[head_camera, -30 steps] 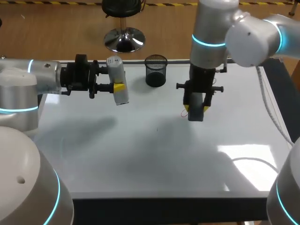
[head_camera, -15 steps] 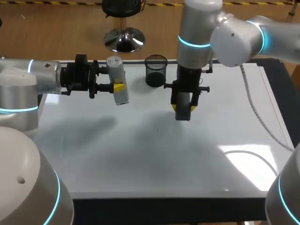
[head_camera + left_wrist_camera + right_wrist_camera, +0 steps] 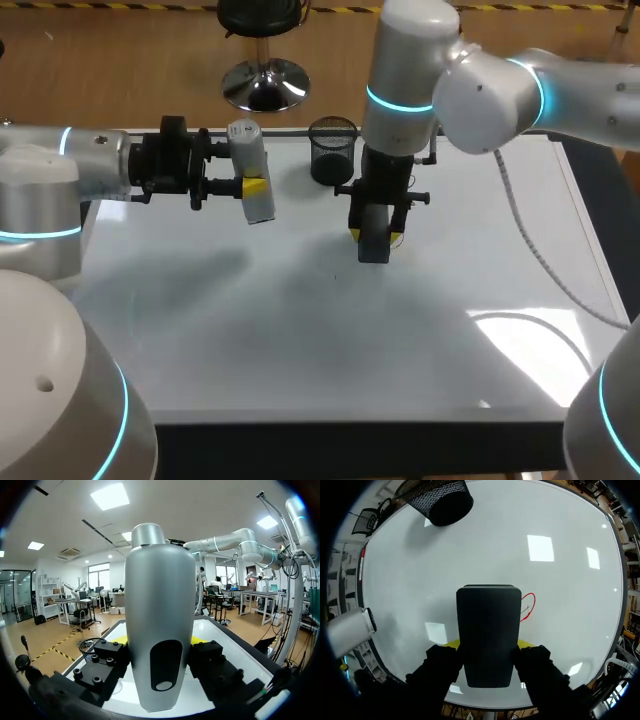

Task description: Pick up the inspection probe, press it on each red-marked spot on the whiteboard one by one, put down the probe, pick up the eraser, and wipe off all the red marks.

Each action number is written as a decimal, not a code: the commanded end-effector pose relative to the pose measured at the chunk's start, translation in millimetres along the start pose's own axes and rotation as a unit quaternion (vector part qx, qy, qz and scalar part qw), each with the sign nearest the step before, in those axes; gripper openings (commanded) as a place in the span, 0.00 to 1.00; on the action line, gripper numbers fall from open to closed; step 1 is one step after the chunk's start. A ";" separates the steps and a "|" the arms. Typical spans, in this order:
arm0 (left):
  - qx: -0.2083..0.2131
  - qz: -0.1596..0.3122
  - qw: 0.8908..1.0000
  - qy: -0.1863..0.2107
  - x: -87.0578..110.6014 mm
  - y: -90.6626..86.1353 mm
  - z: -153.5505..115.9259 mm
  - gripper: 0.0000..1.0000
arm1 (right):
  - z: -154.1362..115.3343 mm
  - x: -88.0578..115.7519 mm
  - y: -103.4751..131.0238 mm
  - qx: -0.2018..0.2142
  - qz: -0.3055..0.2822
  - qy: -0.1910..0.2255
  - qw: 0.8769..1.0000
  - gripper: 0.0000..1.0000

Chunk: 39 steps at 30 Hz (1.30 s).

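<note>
Right wrist view: right tool (image 3: 488,644) grips the eraser (image 3: 489,625), long axis pointing ahead. 1 red mark (image 3: 528,605) lies just beside its far end, on the side away from the probe (image 3: 347,630), which the left tool (image 3: 252,187) clamps well apart. A short sideways sweep should reach it.
</note>
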<state>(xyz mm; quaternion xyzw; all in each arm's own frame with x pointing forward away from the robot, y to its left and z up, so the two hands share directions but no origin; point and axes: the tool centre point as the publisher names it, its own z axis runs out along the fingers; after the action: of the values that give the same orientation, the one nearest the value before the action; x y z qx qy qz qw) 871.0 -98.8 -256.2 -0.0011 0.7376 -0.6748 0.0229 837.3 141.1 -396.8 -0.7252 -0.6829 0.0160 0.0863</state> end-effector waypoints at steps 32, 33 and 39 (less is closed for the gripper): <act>0.001 0.001 1.000 -0.002 1.3 -0.8 0.1 0.00 | 32.0 -32.5 15.7 0.028 0.025 0.004 0.999 0.00; 0.001 0.001 1.000 -0.002 1.3 -0.8 0.1 0.00 | 32.2 -35.3 17.5 0.030 0.027 0.005 0.999 0.00; 0.001 0.001 1.000 -0.002 1.3 -0.8 0.1 0.00 | 34.7 -52.4 27.5 0.035 0.048 0.001 0.998 0.00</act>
<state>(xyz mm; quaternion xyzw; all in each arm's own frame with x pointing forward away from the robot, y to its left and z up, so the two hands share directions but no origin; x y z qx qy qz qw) 871.0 -98.8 -256.2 -0.0011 0.7376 -0.6749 0.0229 852.0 102.6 -427.0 -0.7534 -0.6475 0.0425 0.1065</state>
